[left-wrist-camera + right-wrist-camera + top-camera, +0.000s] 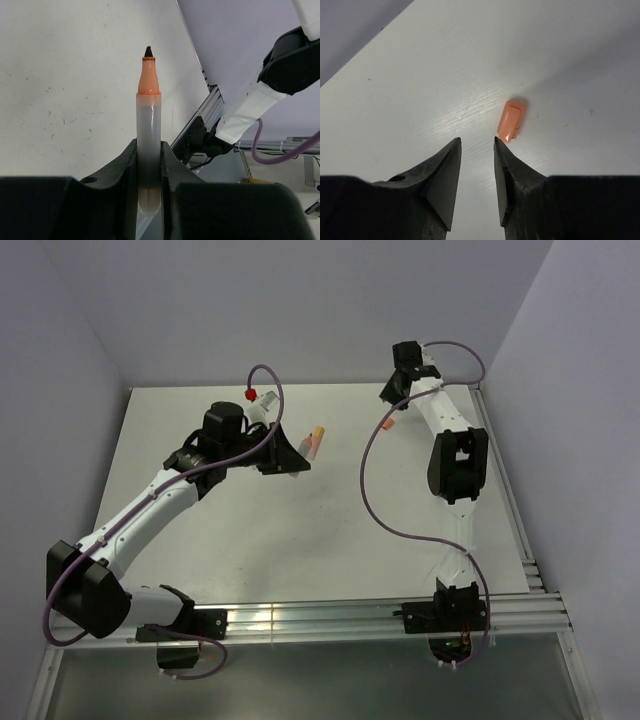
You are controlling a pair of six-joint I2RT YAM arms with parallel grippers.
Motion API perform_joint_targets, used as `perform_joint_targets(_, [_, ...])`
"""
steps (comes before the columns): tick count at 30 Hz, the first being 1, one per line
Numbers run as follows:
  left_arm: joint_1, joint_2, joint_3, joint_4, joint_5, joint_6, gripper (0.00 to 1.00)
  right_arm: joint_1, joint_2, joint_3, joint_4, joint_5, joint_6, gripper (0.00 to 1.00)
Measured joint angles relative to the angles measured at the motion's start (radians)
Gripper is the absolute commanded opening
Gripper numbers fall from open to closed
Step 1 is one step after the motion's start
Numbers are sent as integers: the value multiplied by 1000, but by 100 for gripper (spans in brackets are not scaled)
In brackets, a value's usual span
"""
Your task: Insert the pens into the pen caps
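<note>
My left gripper [297,453] is shut on a pen [149,150] with a whitish translucent body, an orange tip section and a black nib. The pen points forward out of the jaws, above the table; it also shows in the top view [316,440]. An orange pen cap [511,120] lies flat on the white table, just beyond my right gripper's right fingertip. My right gripper [477,141] is open and empty, close above the table at the far right. In the top view the cap [391,424] lies just in front of the right gripper [388,398]. Another pen, with a yellow-orange cap, is in view beside the held pen.
The white table [330,530] is enclosed by pale walls at the back and both sides. Aluminium rails [330,618] run along the near edge and the right side. Purple cables [370,490] loop off both arms. A small red part [249,395] sits at the left wrist.
</note>
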Motion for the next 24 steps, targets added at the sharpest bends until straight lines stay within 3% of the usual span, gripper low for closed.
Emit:
perform_joint_targets(5, [0, 0, 0, 1, 0, 1, 0, -2, 87, 60, -40, -1, 40, 53])
perform_joint_targets(24, [0, 0, 0, 1, 0, 2, 0, -6, 211, 163, -120, -6, 100, 54])
